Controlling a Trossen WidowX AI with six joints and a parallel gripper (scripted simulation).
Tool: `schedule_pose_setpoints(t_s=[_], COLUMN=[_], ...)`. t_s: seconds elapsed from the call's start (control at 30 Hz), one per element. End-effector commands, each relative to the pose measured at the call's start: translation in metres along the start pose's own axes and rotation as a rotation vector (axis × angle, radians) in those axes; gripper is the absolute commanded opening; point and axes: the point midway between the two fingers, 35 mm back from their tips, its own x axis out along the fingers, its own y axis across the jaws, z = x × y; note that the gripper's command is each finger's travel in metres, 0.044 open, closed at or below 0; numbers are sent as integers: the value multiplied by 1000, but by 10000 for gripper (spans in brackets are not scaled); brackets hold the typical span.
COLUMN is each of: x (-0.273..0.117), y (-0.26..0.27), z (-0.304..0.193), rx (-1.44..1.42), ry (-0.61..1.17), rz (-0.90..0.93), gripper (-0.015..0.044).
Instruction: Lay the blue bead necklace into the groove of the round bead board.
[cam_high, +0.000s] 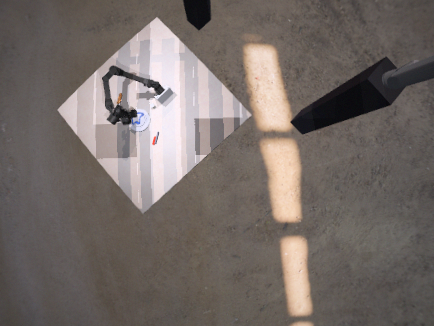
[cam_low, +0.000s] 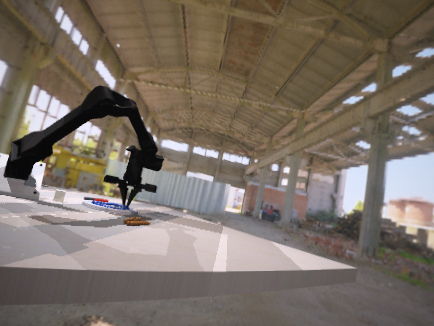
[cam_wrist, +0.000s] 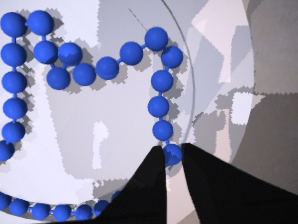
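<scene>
The blue bead necklace (cam_wrist: 162, 81) (cam_low: 107, 204) lies on the round white bead board (cam_wrist: 100, 110) (cam_high: 146, 126). In the wrist view its lower run curves along the board's groove, while its upper part zigzags across the middle, inside the groove line. The right-hand run goes down to my gripper (cam_wrist: 173, 150) (cam_low: 127, 207), just inside the groove line. My gripper is shut on one bead of that run, low over the board's edge area. The beads between this run and the lower run are hidden behind the fingers.
An orange object (cam_high: 119, 98) (cam_low: 136, 221) lies on the table (cam_high: 212, 92) (cam_low: 200, 250) near the board. A red object (cam_high: 155, 140) (cam_low: 101, 200) lies on the board's other side. A small white block (cam_high: 154, 106) (cam_low: 59, 195) stands near the arm's base (cam_high: 166, 96).
</scene>
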Motion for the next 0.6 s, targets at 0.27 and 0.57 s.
schedule_pose_setpoints(t_s=[0.27,0.57], x=[4,4], y=[-2,-2], z=[0,0], rx=[-3,-3], ry=[1,1], rz=[1,1], gripper=[53,289])
